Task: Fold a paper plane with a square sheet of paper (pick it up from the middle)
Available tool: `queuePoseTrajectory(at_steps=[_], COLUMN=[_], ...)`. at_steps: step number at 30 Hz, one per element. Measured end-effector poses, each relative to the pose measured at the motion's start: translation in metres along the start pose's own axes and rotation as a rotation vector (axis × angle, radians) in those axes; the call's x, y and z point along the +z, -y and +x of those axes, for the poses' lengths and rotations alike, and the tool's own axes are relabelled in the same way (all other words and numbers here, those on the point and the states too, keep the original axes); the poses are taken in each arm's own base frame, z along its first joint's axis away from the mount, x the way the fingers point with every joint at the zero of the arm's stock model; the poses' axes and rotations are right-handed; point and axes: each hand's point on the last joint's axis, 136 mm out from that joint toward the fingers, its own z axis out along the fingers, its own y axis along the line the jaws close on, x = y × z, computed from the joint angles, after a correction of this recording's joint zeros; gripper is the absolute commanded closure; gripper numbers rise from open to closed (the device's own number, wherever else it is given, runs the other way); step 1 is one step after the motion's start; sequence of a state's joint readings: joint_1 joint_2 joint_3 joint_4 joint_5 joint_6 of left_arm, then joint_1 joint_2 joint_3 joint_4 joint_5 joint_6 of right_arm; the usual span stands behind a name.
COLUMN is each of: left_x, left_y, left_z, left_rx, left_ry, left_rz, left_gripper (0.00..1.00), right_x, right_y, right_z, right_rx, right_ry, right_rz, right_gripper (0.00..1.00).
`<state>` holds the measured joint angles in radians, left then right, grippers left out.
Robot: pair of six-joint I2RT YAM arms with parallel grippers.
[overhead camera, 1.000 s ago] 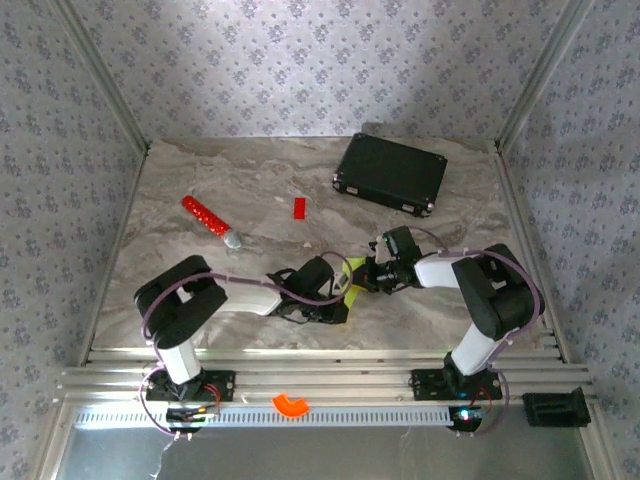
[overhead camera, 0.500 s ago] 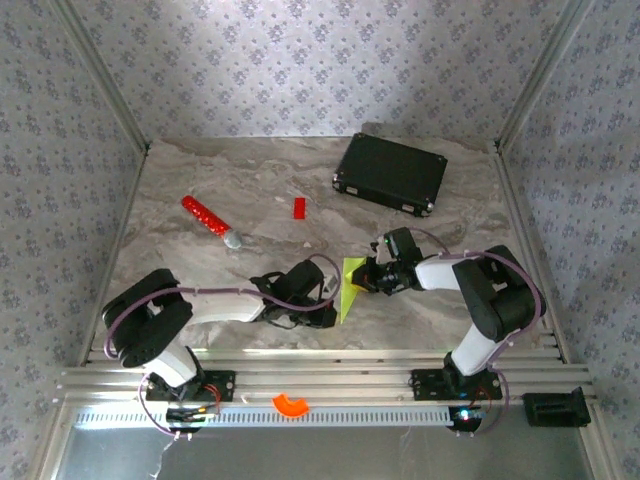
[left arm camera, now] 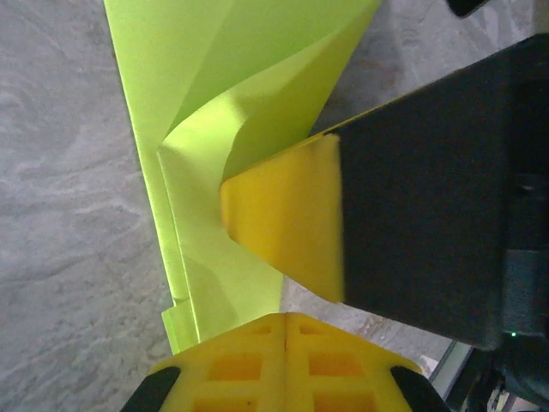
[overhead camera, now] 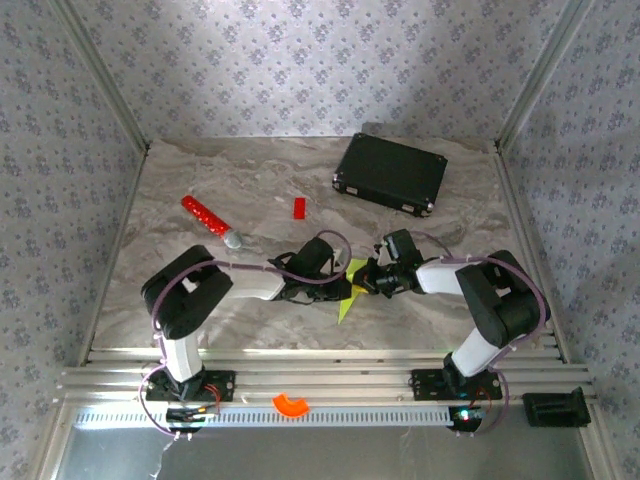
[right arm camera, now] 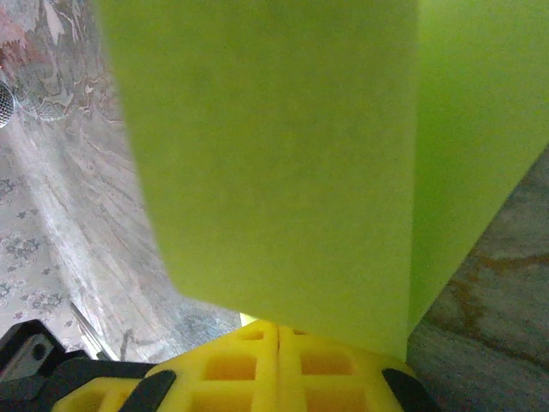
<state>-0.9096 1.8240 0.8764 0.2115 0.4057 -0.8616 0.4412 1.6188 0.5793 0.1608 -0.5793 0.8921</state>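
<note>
- The grey marble-look table [overhead camera: 200,170] fills the middle of the top view. It is flat and hard, so I think it is good for pressing a fold down.
- The black hard case [overhead camera: 390,174] lies at the upper right of the table, well apart from the work.
- The left gripper [overhead camera: 337,283] and the right gripper [overhead camera: 368,279] meet nose to nose just below the middle of the top view. Both are squeezed tight.
- In the right wrist view the right gripper [right arm camera: 276,330] bites the bottom edge of the lime yellow-green sheet of paper [right arm camera: 274,154].
- In the left wrist view the left gripper [left arm camera: 283,324] looks to pinch the low end of the paper [left arm camera: 214,86] too. The pinch spot is partly hidden.
- In the top view the paper [overhead camera: 346,302] sits between the two grippers. It is partly folded, and its point aims at the lower edge of the frame.
- The paper looks very light and floppy. In the left wrist view it curls where a yellow finger [left arm camera: 283,223] of the right gripper sits against it.
- It could rip if the grippers pull apart, and it could slip out sideways.
- The best place to hold is a folded edge, where the layers are double and stiffer. The thin point would crumple.
- The red stick [overhead camera: 207,218] at the left and the small red block [overhead camera: 299,207] higher up are far from the paper.
</note>
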Motion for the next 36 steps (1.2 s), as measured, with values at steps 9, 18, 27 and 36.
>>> queuePoseTrajectory(at_steps=[9,18,27,36], left_x=[0.007,-0.008,-0.014,-0.014], left_y=[-0.011,-0.025,-0.029,-0.029], left_z=[0.006,0.023,0.026,0.027], left_rx=[0.009,0.086,0.118,0.126], left_ry=[-0.034,-0.05,-0.075,-0.08], left_rz=[-0.04,-0.083,-0.092,-0.096], left_gripper=[1.0,1.0,1.0,1.0], right_x=[-0.002,-0.043,-0.023,0.0], right_y=[0.0,-0.011,-0.024,-0.001], right_z=[0.001,-0.017,0.025,0.023], right_rx=[0.011,-0.052,-0.215,-0.152], right_ry=[-0.001,0.09,-0.031,-0.098], right_rz=[0.002,-0.023,-0.012,0.048], right_gripper=[0.96,0.95,0.97,0.99])
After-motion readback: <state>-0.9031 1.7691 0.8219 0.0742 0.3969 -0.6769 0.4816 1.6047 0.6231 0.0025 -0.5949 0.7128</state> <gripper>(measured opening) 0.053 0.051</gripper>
